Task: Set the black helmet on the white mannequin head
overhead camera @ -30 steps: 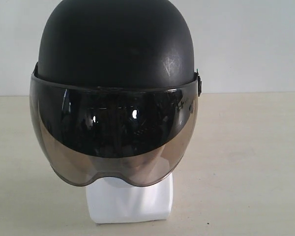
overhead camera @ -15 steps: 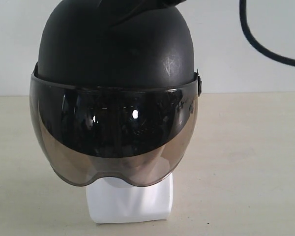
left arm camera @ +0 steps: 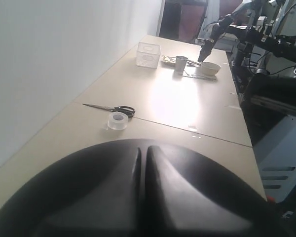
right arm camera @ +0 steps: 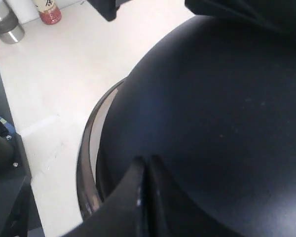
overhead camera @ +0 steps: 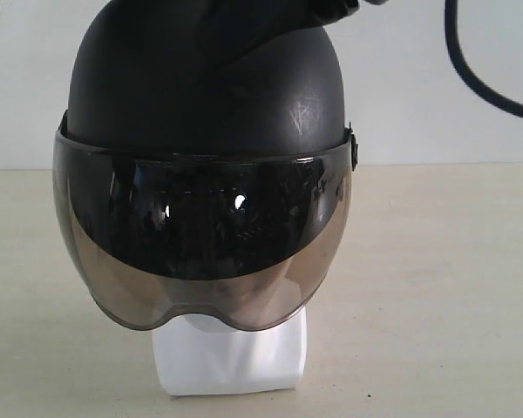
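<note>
The black helmet (overhead camera: 205,87) sits on the white mannequin head, with its smoky visor (overhead camera: 200,244) down over the face. Only the head's squared neck base (overhead camera: 231,357) shows below the visor. A dark arm part (overhead camera: 261,22) reaches down from the top edge onto the helmet's crown. In the left wrist view my left gripper (left arm camera: 143,150) is shut and empty, its tips lying over the black shell (left arm camera: 79,197). My right gripper (right arm camera: 147,162) is also shut and empty, just above the shell (right arm camera: 212,108) beside the visor rim (right arm camera: 85,163).
Scissors (left arm camera: 113,108), a tape roll (left arm camera: 118,120), a clear box (left arm camera: 148,54), a cup (left arm camera: 181,64) and a bowl (left arm camera: 210,68) lie along the far table. Metal cans (right arm camera: 5,24) stand near the table's edge. A black cable (overhead camera: 471,74) hangs at the right.
One second ago nothing was above the helmet. A dark arm has since come down from the top onto its crown, and cables have swung into view. The helmet has not moved.
</note>
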Action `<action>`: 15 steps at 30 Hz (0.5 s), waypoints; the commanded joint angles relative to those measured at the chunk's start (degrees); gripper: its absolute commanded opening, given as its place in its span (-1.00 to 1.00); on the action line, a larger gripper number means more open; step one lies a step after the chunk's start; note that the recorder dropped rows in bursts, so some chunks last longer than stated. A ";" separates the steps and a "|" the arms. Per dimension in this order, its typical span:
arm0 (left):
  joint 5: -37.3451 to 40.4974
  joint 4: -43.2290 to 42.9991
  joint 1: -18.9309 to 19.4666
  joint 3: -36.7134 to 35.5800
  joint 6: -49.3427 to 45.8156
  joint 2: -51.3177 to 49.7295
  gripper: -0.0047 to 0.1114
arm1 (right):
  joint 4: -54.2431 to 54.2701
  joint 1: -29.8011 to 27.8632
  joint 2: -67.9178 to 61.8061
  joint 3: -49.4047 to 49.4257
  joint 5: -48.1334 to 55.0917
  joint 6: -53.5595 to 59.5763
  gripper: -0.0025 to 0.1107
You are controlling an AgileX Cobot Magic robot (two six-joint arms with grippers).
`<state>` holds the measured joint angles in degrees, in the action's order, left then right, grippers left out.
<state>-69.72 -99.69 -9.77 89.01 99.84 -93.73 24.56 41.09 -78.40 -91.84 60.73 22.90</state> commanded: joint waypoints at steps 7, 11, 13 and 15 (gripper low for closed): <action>-0.24 -0.26 -2.24 -0.42 -2.05 -0.36 -0.84 | 0.59 0.05 0.54 -0.40 3.54 -0.29 -0.96; -0.24 -0.26 -2.24 -0.42 -2.21 -0.49 -0.84 | 0.93 0.05 0.54 -0.40 4.15 -0.45 -0.96; -0.24 -0.26 -2.24 -0.42 -2.21 -0.57 -0.84 | 1.47 0.05 0.54 -0.40 4.70 -0.42 -0.96; -0.24 -0.26 -2.24 -0.42 -2.21 -0.63 -0.84 | 1.93 0.05 0.54 -0.40 5.51 -0.42 -0.96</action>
<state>-69.86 -99.69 -11.72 89.01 97.96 -93.73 25.78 41.09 -78.40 -91.84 65.21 22.47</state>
